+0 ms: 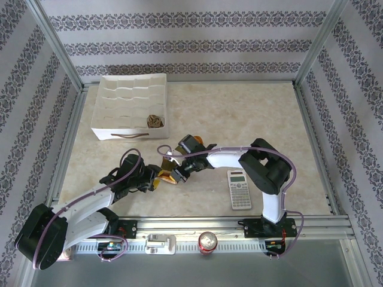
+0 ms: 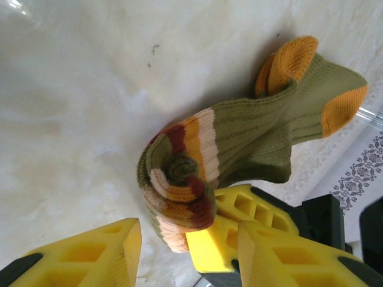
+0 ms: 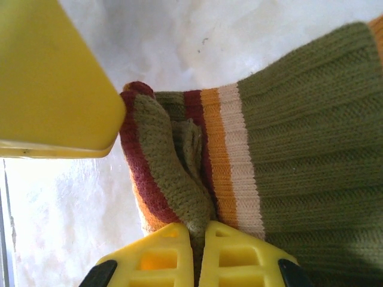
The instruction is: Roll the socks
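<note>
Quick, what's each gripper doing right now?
left gripper: open, holding nothing.
right gripper: closed, pinching the olive sock at its striped cuff.

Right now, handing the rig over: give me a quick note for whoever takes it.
Left tool open beside the olive sock, not gripping.
Right tool shut on its rolled cuff.
Brown sock bundled in the near-right compartment of the organizer: looks done.
Olive sock lies on the table, cuff end rolled, heel and toe end loose.
Left: finish that roll, then probably box it.
</note>
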